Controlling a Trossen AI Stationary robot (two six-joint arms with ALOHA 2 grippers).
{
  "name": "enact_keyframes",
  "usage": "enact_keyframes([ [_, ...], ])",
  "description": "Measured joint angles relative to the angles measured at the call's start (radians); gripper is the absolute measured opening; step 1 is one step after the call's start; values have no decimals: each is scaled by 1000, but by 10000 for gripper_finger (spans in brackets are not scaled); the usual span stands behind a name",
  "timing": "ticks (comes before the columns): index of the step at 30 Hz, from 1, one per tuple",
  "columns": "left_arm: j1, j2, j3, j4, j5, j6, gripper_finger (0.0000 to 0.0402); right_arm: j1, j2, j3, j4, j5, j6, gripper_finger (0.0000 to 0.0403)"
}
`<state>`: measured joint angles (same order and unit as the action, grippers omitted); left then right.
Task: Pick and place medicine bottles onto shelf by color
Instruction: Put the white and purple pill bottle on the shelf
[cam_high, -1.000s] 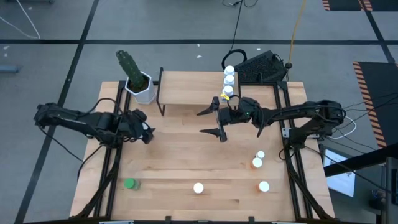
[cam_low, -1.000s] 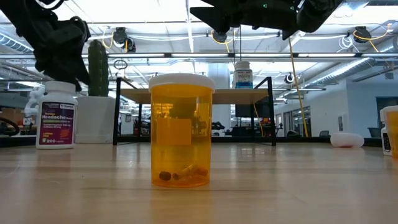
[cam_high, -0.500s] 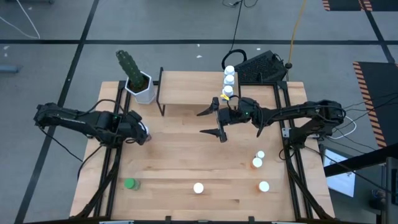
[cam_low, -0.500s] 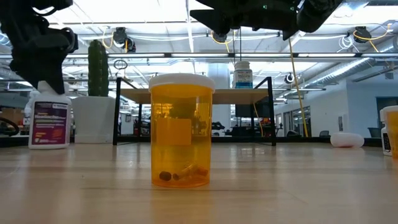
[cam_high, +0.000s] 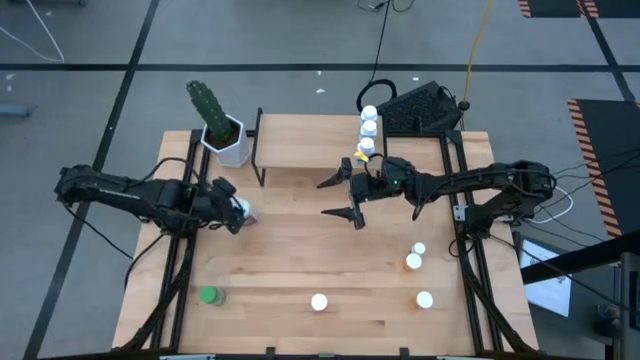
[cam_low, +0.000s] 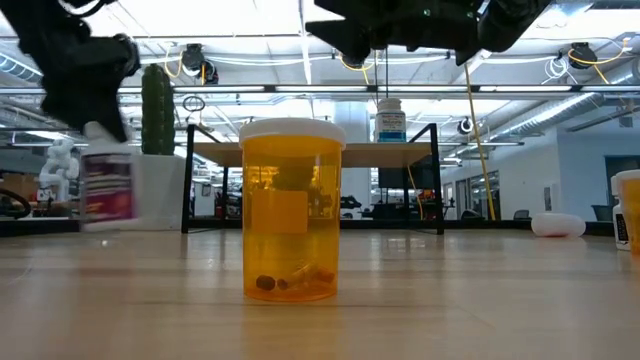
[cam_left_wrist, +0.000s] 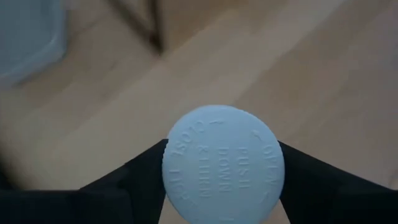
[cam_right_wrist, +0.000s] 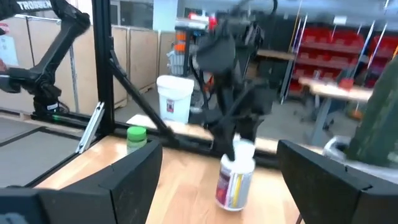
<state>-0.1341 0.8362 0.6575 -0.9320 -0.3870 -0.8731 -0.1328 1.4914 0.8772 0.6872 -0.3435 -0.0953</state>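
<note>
My left gripper (cam_high: 236, 212) is at the table's left, shut on a white medicine bottle with a pinkish label (cam_low: 108, 186), which also shows in the right wrist view (cam_right_wrist: 235, 179). My right gripper (cam_high: 342, 198) hangs open and level above the table's middle, holding nothing. The shelf (cam_high: 300, 150), a light board on black legs, stands at the far edge. A few white-capped bottles (cam_high: 368, 128) stand in a row at its right end. An orange bottle (cam_low: 292, 210) stands near the front edge. A green bottle (cam_high: 208, 295) stands at the near left. My left gripper pinches the bottle's white cap (cam_left_wrist: 222, 165) between its two fingers, one finger (cam_left_wrist: 140, 183) on each side of the cap's rim. The fingers come slanting down from the table's left. The bottle hangs tilted below them, its lower end (cam_right_wrist: 229, 200) close over the tabletop.
A white pot with a green cactus (cam_high: 225, 135) stands at the shelf's left end. Three more bottles (cam_high: 413, 262) stand at the near right, and one white-capped bottle (cam_high: 319, 302) stands at the near middle. A dark keyboard-like thing (cam_high: 420, 108) lies beyond the far right corner.
My left gripper has come down over the white bottle's cap and taken hold of it. The bottle, which stood upright on the table, is now tipped and raised a little, shifted toward the table's right. My right gripper has kept still.
</note>
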Motion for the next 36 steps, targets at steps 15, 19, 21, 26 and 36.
enact_keyframes([
  [15, -2, 449, 69, 582, 56, 366, 264, 67, 14, 0, -88, 43, -3, 313],
  [19, -2, 536, 163, 568, 75, 420, 264, 79, 36, 0, -85, 115, -19, 313],
  [21, -2, 565, 204, 555, 86, 441, 266, 79, 44, 0, -88, 136, -17, 313],
  [26, -12, 583, 266, 561, 86, 489, 295, 79, 42, 0, -123, 153, 7, 313],
  [36, -27, 523, 358, 391, 46, 506, 363, 107, 50, 0, -142, 268, 9, 313],
])
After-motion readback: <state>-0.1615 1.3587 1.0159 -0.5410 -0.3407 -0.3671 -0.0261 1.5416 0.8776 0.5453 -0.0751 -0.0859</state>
